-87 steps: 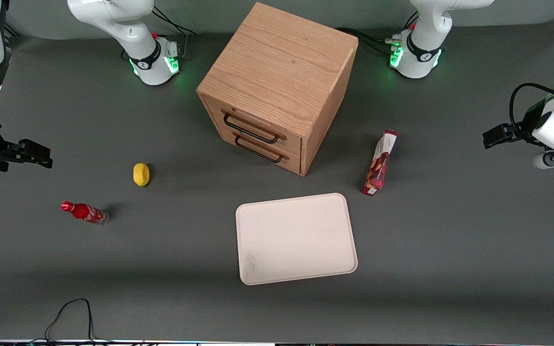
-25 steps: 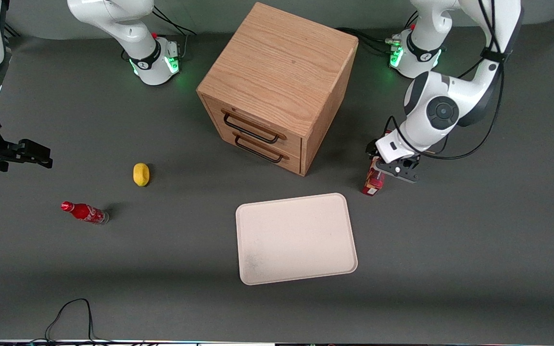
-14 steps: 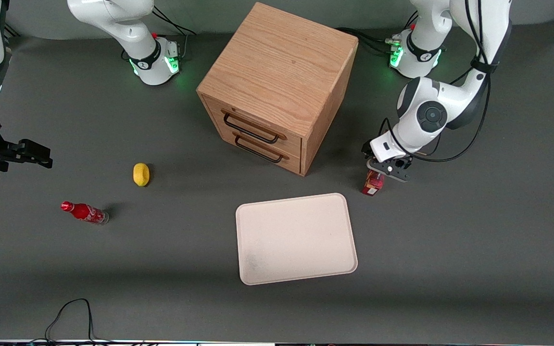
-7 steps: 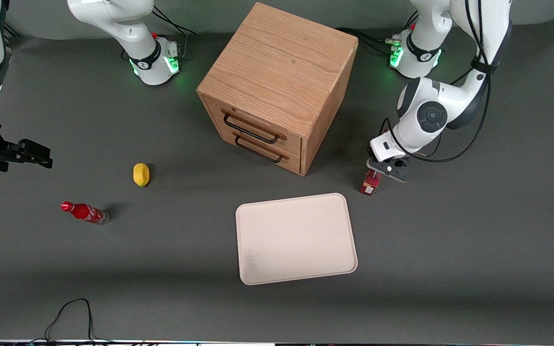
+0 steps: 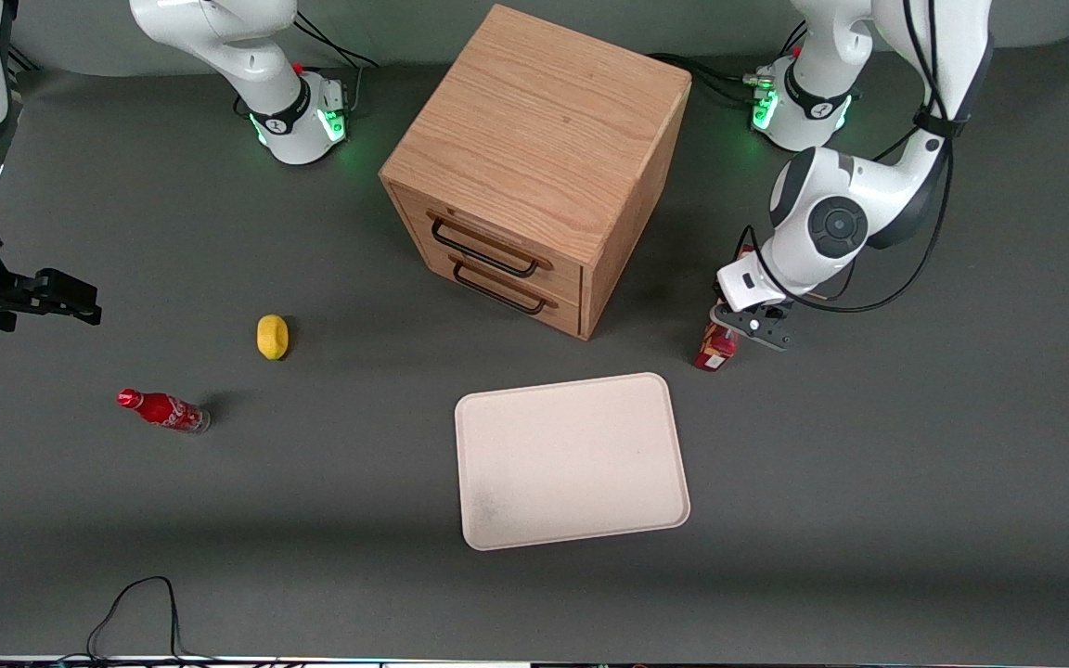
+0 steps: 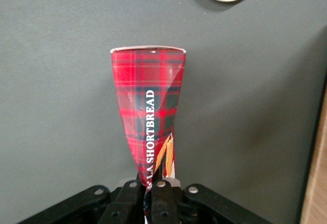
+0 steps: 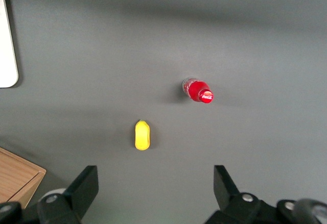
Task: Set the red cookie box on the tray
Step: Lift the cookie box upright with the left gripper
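Two fingers of the hand point(image 5: 746, 327) pinch the red cookie box point(image 6: 149, 112) beside the tray point(image 5: 572, 461).

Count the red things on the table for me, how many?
2. The red cookie box is beside the drawer cabinet, gripped by the left hand, near the tray. The little red soda bottle lies toward the parked arm's end, near the lemon.

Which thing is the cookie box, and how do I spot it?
Find the big wooden cabinet; beside it, toward the working arm's end, the gripper is shut on the cookie box. It is long, narrow and tartan red, marked SHORTBREAD, just off a corner of the white tray, unlike the round red bottle.
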Robot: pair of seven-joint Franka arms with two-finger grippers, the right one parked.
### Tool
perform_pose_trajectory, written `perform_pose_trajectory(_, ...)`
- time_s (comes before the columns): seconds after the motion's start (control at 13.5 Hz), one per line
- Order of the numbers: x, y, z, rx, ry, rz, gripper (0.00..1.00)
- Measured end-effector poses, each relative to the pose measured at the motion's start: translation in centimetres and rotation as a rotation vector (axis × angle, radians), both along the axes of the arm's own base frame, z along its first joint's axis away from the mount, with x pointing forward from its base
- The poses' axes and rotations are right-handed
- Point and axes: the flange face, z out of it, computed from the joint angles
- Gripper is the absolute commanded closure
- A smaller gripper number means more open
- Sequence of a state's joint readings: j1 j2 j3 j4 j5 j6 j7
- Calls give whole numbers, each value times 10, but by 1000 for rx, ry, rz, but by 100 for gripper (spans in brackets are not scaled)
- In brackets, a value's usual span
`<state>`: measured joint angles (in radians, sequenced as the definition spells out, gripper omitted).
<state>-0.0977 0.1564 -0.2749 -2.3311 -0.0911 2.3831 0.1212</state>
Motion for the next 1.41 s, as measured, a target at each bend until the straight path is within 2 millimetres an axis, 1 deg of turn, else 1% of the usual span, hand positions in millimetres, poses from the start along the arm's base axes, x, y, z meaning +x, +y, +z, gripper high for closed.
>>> perform_pose_trajectory(0.07,3,2,18,10,15,4,100)
perform_pose_trajectory(0.15,8,8,44,20,25,13,100)
perform_pose_trajectory(0.22,13,16,75,31,38,26,100)
perform_pose_trajectory(0.3,17,25,110,40,57,40,100)
perform_pose_trajectory(0.44,27,45,192,51,90,69,100)
perform_pose_trajectory(0.52,30,53,229,64,90,80,100)
perform_pose_trajectory(0.59,32,57,262,90,82,97,100)
perform_pose_trajectory(0.67,32,59,291,110,76,113,100)
perform_pose_trajectory(0.74,31,59,314,118,69,125,100)
perform_pose_trajectory(0.81,31,60,331,122,58,134,100)
perform_pose_trajectory(0.89,32,61,344,126,41,139,100)
perform_pose_trajectory(0.96,35,64,350,129,29,146,100)
perform_pose_trajectory(1.19,45,76,349,130,29,171,100)
perform_pose_trajectory(1.41,60,76,344,128,32,197,100)
